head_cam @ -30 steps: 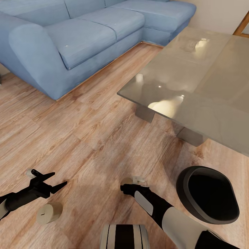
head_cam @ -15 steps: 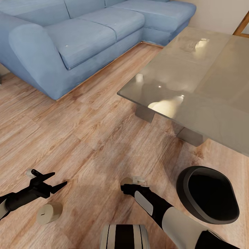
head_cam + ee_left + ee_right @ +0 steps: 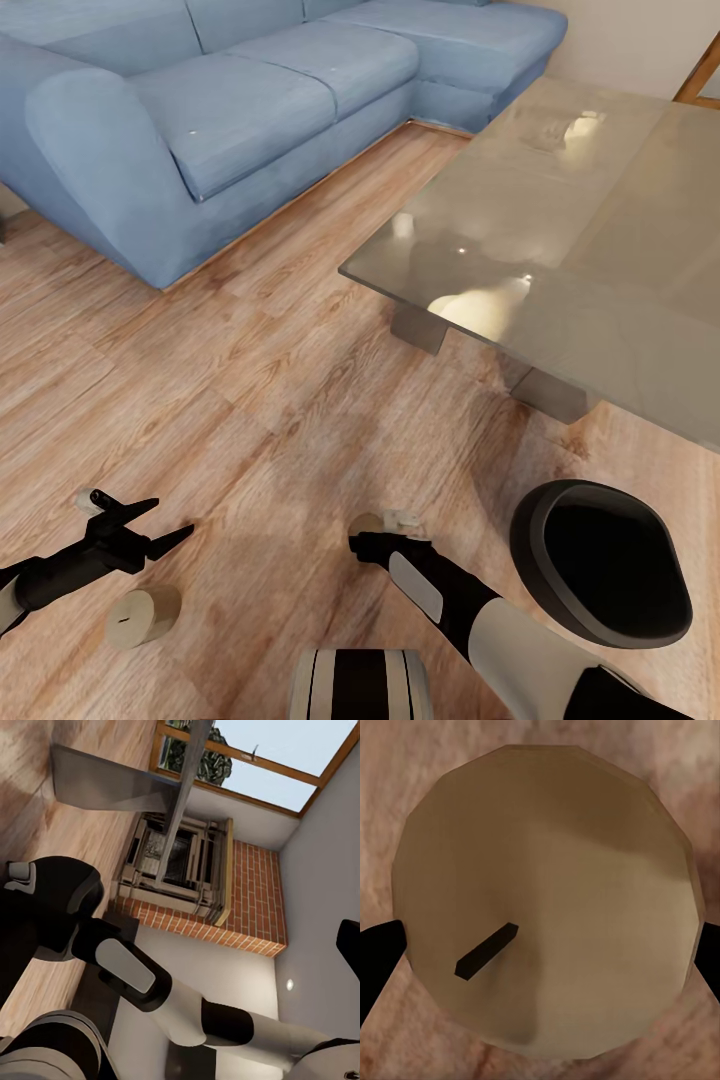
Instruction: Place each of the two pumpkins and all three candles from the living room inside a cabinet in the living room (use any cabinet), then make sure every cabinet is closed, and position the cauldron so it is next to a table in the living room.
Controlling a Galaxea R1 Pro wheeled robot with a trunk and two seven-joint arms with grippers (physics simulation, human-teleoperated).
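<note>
Two pale candles stand on the wood floor. My right gripper (image 3: 375,537) points down over one candle (image 3: 364,522); in the right wrist view this candle (image 3: 547,870) shows its top and dark wick, and the black fingertips (image 3: 379,956) touch its two opposite sides. The other candle (image 3: 143,615) stands free, just near of my left gripper (image 3: 165,520), which hangs open above the floor. The black cauldron (image 3: 600,575) sits on the floor to the right of my right arm, close to the grey glossy table (image 3: 560,250). In the left wrist view the cauldron (image 3: 52,907) is beside my right arm.
A blue corner sofa (image 3: 230,110) runs along the far left and back. Bare wood floor (image 3: 270,390) lies between sofa, table and my arms. A brick fireplace (image 3: 180,870) appears in the left wrist view beyond the table's edge (image 3: 112,787).
</note>
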